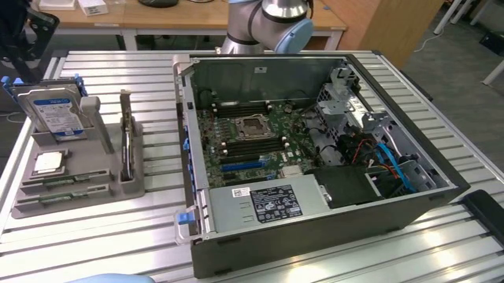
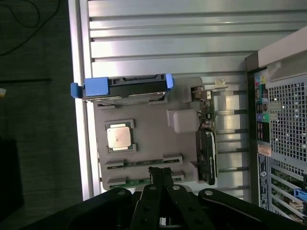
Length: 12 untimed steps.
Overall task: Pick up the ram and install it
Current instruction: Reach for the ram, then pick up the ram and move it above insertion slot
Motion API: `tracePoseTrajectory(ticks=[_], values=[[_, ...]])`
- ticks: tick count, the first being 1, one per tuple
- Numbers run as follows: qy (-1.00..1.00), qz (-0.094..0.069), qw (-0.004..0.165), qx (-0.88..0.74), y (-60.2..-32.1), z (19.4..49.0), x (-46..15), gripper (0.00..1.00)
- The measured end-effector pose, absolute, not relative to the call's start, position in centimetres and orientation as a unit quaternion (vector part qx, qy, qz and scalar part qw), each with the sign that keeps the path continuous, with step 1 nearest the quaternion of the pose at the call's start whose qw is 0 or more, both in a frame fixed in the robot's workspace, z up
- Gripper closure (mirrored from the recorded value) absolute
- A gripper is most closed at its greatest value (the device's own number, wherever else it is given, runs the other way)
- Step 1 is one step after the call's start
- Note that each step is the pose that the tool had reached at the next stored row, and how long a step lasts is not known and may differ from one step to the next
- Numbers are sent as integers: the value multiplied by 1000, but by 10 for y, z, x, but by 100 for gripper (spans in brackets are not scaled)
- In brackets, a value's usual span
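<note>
Across the exterior view, a slatted aluminium worktop (image 1: 118,71), with a grey parts tray (image 1: 130,186) at the left of the frame and an open computer case (image 1: 315,247) over the centre and right. Toward the lower left of that frame, seated in the tray's two front slots, the ram (image 1: 65,179): two narrow green sticks, one just in front of the other, with nothing touching them. Just above them in the frame, a square silver processor (image 1: 49,162) in its own pocket. Higher again, a blue-labelled hard drive (image 1: 56,115) standing upright in a blue-edged bracket. To the right of these, an expansion card (image 1: 126,147) standing on edge. Inside the case, a green motherboard (image 1: 260,150) with a processor socket (image 1: 252,125) near its middle and dark memory slots (image 1: 236,109) on either side. Along the lower edge of the case, a grey power supply (image 1: 264,203); at the right, blue cables (image 1: 393,165). At the top centre, the grey-and-blue robot arm (image 1: 275,17). From the wrist, the end effector (image 2: 160,171) fully closed, fingers pressed together and gripping nothing, raised above the tray, its tips lined up in the picture with the ram (image 2: 139,166). Beyond them, the processor, hard drive and expansion card in their pockets.
</note>
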<state>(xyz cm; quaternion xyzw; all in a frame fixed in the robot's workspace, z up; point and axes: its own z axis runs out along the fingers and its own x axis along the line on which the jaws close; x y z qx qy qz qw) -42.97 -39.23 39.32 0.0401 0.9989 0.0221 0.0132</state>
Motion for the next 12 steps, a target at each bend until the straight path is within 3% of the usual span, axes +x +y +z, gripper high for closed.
tracePoseTrajectory(ticks=[12], values=[[999,22,13,40,-392,393,-430,90]])
